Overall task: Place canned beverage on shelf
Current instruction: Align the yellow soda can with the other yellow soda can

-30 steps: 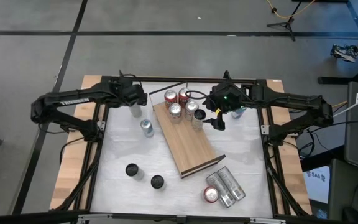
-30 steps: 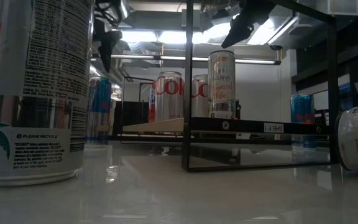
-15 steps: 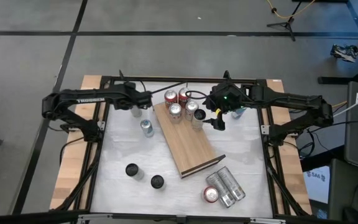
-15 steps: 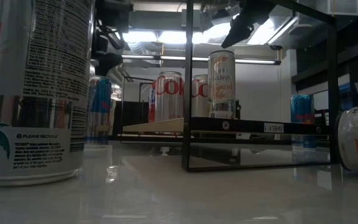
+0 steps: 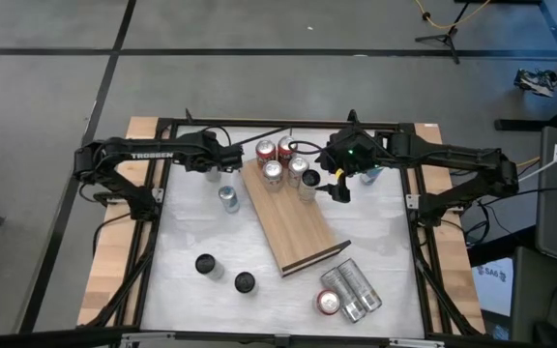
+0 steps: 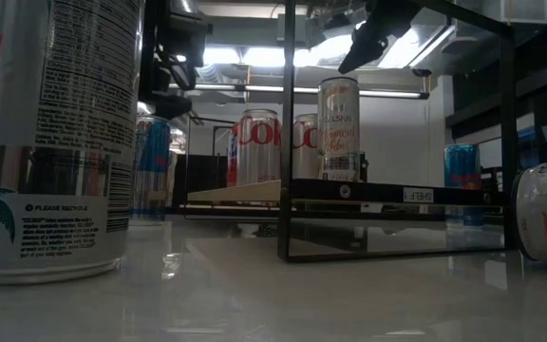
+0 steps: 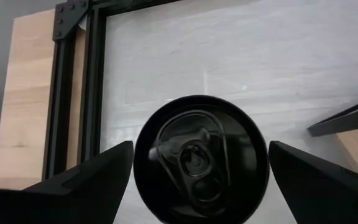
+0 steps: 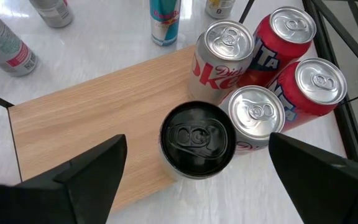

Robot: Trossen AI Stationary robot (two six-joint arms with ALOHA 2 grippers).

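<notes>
Movement is only in the left arm: against a second ago, the left gripper (image 5: 224, 160) has come lower and turned somewhat. It now hangs directly over a standing can (image 7: 199, 157), with its fingers spread wide on both sides and nothing held. I judge that this can is the next one to be picked, so lowering and closing should follow. The can has a black top with the tab closed; its body I cannot see. It stands on the white tabletop, just beside the shelf's far end, not yet on it. Farther on, the right gripper (image 5: 339, 189) has not moved. It is also spread and empty, above a black-topped can (image 8: 197, 138) on the board.
</notes>
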